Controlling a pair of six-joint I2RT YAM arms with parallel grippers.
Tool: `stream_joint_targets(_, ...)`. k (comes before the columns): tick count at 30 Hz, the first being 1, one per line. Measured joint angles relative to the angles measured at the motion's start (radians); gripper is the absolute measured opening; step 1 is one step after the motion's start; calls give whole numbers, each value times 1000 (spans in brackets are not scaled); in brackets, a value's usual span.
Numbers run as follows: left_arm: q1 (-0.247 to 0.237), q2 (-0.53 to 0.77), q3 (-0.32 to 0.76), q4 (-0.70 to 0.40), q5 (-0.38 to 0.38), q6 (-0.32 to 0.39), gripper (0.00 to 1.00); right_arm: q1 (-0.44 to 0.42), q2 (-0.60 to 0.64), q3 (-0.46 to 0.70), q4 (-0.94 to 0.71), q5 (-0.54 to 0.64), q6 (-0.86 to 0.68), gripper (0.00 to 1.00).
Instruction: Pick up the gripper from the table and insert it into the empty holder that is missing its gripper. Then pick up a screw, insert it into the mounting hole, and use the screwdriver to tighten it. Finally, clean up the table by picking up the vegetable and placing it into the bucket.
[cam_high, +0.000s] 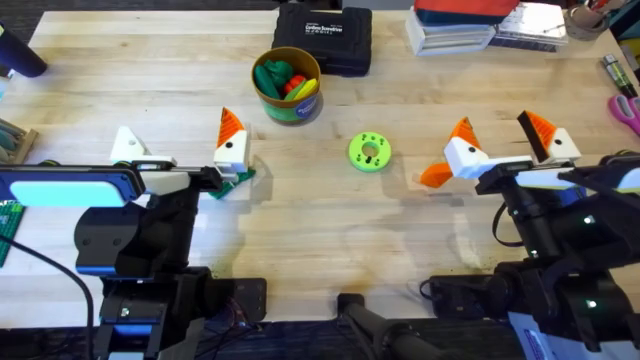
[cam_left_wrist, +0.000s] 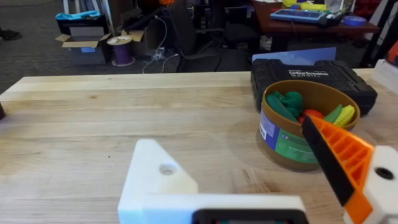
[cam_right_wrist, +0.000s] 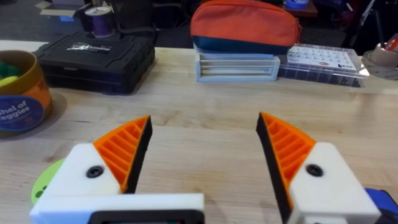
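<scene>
Both hands spread apart, low over the wooden bench.
Left hand centre-left; right hand centre-right; mustard-yellow round bucket upper centre.

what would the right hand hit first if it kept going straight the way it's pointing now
Probably the stack of flat plastic cases with the red pouch on top, at the far edge of the table. The right hand is open, with bare wood ahead until there. Its height is unclear.
</scene>
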Motion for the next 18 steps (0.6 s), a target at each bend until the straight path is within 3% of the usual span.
stream_joint_targets(13,0,0,4,-6,-3,0,986,0,0,1,-5,0,0,994)
stream_joint_targets(15,0,0,29,-60,-6,0,986,0,0,11,-30,2,0,994)
stream_joint_targets(18,0,14,142,-236,-10,0,986,0,7,99,-206,3,0,994)
